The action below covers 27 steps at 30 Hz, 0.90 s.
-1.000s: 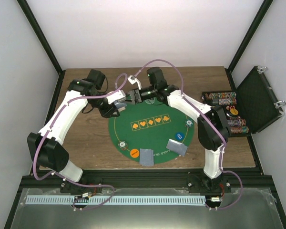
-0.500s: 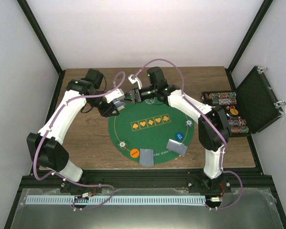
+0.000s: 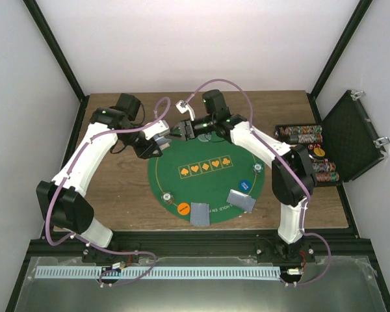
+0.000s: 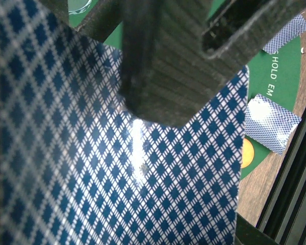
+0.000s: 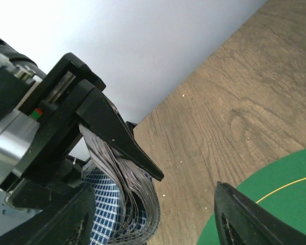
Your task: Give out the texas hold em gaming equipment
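My left gripper point(image 3: 157, 143) is shut on a deck of playing cards point(image 3: 161, 135) above the far left edge of the mat. The deck's blue-diamond back point(image 4: 132, 173) fills the left wrist view. In the right wrist view the deck point(image 5: 130, 204) is bent under the left gripper's black finger point(image 5: 109, 135). My right gripper point(image 3: 182, 129) is open, its jaws wide apart on either side of the deck's edge point(image 5: 155, 206). One right finger point(image 4: 163, 66) lies over the top card. Two small card piles point(image 3: 199, 213) point(image 3: 242, 200) lie on the mat's near edge.
The round green mat point(image 3: 208, 185) carries an orange disc point(image 3: 183, 208), a blue disc point(image 3: 246, 185) and two clear discs point(image 3: 166, 195) point(image 3: 257, 168). An open black case point(image 3: 341, 140) with rows of poker chips point(image 3: 302, 135) stands at the right. Black frame posts stand at the back corners.
My right gripper has shifted slightly toward the far side, staying at the deck. My left gripper with the deck has barely moved.
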{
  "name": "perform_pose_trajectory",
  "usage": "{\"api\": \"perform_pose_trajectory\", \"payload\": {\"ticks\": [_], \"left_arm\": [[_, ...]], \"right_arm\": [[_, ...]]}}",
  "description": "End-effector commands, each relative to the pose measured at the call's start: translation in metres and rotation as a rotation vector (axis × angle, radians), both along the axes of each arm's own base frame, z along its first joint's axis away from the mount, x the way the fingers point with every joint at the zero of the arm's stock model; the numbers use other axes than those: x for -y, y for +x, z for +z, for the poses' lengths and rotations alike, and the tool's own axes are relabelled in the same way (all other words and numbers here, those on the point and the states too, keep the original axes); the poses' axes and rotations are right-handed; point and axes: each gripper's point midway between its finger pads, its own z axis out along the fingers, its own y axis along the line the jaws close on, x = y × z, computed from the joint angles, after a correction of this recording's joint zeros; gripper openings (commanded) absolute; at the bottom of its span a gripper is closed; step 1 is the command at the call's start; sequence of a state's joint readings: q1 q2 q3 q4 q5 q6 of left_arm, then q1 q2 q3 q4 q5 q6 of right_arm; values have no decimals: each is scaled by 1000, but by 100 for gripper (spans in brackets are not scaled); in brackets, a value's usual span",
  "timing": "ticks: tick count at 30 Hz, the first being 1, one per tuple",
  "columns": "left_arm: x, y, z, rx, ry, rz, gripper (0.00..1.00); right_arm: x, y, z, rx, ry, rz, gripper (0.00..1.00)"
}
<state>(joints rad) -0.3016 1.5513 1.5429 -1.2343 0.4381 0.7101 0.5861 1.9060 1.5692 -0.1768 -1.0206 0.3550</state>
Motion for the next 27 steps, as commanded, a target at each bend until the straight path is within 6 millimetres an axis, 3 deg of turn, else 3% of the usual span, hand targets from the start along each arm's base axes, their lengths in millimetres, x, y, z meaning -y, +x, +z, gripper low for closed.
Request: {"api": "perform_pose_trajectory", "payload": {"ticks": [1, 3, 11, 16, 27], "left_arm": [[5, 3, 9, 19, -34, -4, 41], [5, 2, 12, 19, -38, -7, 41], [9, 0, 18, 19, -71, -18, 40], [4, 2, 13, 26, -43, -6, 40], [-1, 6, 6, 28, -15, 13, 40]], "right_arm": [[-11, -3, 15, 39, 22, 31, 67], [-17, 0, 4, 7, 12, 40, 69], [-19, 8, -4, 21, -25, 3, 69], [-1, 18, -9, 30, -67, -78, 51], [7, 12, -6, 34, -76, -77, 30]]}}
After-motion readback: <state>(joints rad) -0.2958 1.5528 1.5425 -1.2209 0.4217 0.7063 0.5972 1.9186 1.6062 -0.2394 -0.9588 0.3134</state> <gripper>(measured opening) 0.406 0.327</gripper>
